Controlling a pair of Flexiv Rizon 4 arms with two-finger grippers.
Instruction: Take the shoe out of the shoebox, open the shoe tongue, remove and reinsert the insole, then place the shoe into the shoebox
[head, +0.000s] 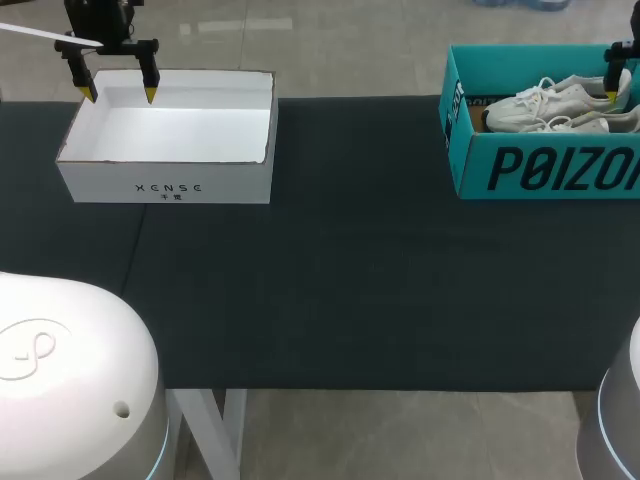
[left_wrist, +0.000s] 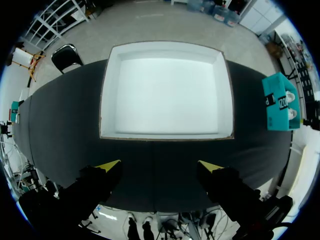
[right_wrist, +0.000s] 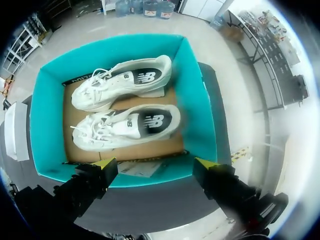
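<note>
A white lace-up sneaker (right_wrist: 125, 127) lies beside a second white sneaker (right_wrist: 122, 80) on the brown cardboard floor of the open teal cardboard shoebox (right_wrist: 197, 115). Both are ahead of and below the right gripper (right_wrist: 155, 164), the first being the nearer to it. That gripper is released, with its yellow-tipped fingers spread wide over the shoebox's near wall and touching nothing. Well apart across the dark cloth-covered desk (head: 350, 280), the left gripper (left_wrist: 160, 165) is likewise released and grasps nothing, with an open white rectangular cardboard box (left_wrist: 106, 100) just ahead of its fingers.
</note>
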